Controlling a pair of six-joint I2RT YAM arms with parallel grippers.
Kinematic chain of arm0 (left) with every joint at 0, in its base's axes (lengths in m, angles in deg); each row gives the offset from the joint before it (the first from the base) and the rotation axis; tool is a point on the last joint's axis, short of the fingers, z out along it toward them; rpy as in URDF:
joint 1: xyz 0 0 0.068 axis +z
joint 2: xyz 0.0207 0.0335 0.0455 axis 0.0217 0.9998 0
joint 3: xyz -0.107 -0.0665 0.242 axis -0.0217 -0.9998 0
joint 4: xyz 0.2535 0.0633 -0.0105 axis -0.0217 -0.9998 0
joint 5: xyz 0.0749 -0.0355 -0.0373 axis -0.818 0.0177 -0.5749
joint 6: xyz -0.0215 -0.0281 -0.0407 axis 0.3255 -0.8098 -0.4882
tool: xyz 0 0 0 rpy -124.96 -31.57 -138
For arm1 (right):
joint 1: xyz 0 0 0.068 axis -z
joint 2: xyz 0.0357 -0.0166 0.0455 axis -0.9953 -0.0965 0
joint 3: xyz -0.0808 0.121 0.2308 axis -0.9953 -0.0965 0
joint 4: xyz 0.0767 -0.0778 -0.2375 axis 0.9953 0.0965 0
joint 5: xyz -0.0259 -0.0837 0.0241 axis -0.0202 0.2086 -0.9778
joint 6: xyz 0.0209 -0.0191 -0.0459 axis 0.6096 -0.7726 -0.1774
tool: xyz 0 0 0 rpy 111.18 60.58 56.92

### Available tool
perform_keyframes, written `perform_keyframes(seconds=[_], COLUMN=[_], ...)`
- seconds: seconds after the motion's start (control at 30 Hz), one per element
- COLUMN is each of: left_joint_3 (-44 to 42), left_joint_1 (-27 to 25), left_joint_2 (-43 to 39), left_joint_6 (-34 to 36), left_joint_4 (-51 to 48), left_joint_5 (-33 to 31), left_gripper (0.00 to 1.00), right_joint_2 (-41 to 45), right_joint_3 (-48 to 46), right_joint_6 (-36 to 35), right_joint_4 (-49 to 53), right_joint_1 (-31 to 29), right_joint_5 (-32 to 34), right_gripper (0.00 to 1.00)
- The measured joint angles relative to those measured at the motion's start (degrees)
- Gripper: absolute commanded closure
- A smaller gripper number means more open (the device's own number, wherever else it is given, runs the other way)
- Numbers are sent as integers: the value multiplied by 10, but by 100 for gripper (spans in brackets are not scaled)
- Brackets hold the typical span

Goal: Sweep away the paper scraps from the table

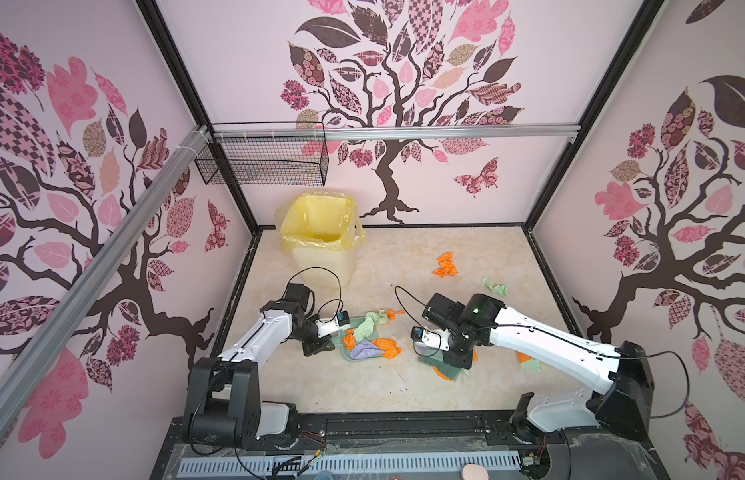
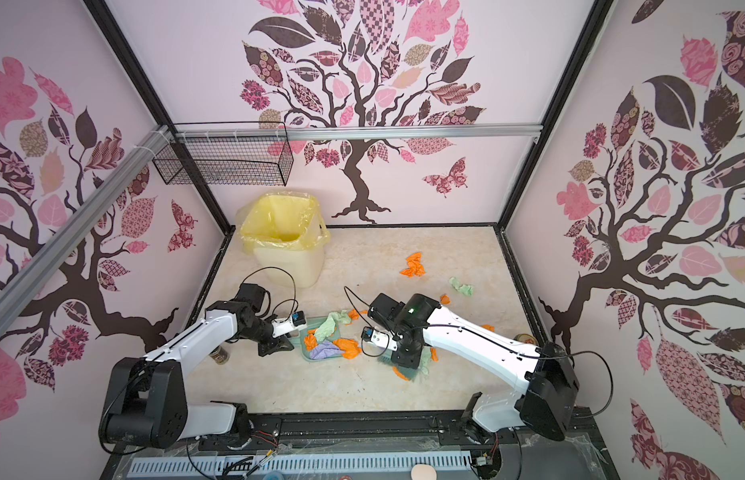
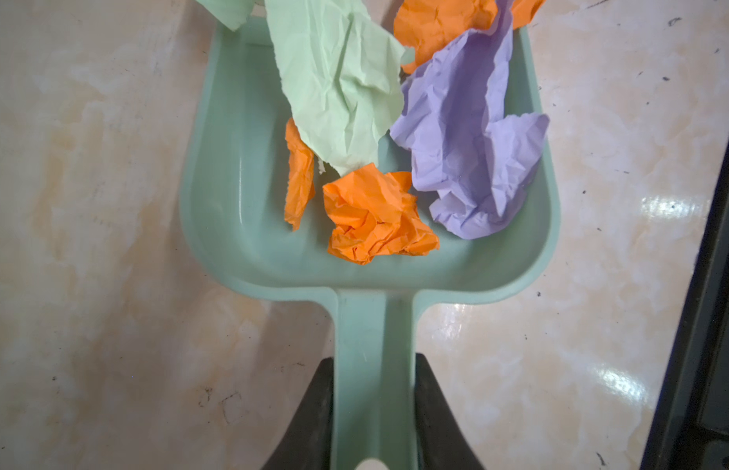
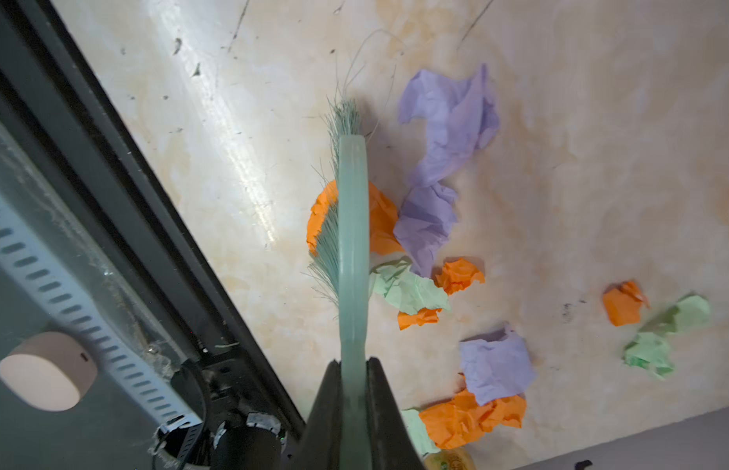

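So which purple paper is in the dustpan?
The lilac scrap beside the orange ball, inside the dustpan; the others lie on the table by the brush.

We see pale pink walls (image 1: pixel 238 62) printed with dark-branched trees (image 1: pixel 387 174). A black wire basket (image 1: pixel 262 166) hangs on a silver rail (image 1: pixel 508 132).

Bright, even light; glare streaks the table (image 4: pixel 249 162) (wide-angle edges bend).

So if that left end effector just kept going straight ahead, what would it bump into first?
The left end effector grips the dustpan handle, so the pan would move along with it. Straight ahead inside the pan, the crumpled orange scrap looks first in line.
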Motion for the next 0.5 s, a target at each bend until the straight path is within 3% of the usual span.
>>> perform_keyframes(seconds=[0.13,0.4,0.5], left_joint_3=[0,0,0], left_joint_1=[0,-1,-5], left_joint_2=[0,0,0], left_joint_6=[0,-2,-3], left_joint_4=[0,0,0], left_joint_5=[0,2,2], left_gripper=[100,100,100], right_joint_2=[-1,10,30], right_joint_3=[26,68,92], right_joint_6=[-9,-3,30], right_joint_4=[-16,-12,-13], right_joint_1=[1,1,1], right_joint_5=[41,24,47], right_gripper=[100,100,100])
